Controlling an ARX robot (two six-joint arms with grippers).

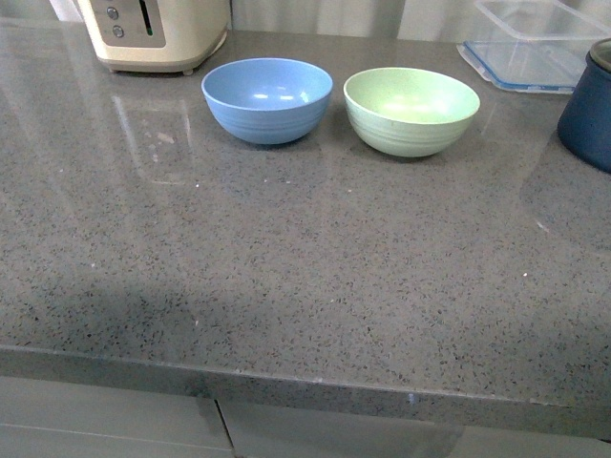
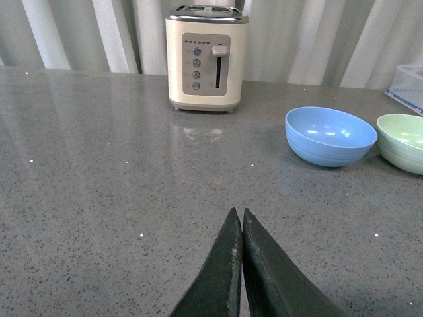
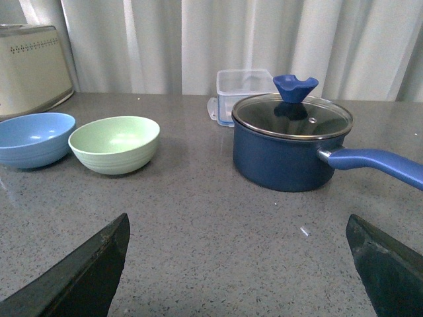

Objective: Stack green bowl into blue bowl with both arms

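**Claws clear of both bowls: left pinched shut, right spread wide**

Your left claw has its two fingers pressed together with nothing between them, low over bare counter. Your right claw stands wide apart and is also empty. Neither arm shows in the front view, so both sit well back from the work.

The green bowl and the blue bowl stand upright and empty on the far part of the counter. They are side by side with a narrow gap between their rims, blue toward your left arm and green toward your right. That layout suits a two-arm job. I'd judge the spread right claw is ready to take the green bowl's rim. The left would have to open before it could steady the blue one.

You have plenty of room in front, since the counter is bare from the bowls to its near edge. It is tighter behind and to the sides:

- **Toaster:** the toaster sits just behind and left of the blue bowl.
- **Container:** a clear container lies behind and right of the green bowl.
- **Pot:** the navy pot stands to the green bowl's right, its long handle pointing away from the bowls.

Carry the green bowl up and leftward, away from the pot. The likeliest snag is clipping the blue rim and sliding that bowl toward the toaster.
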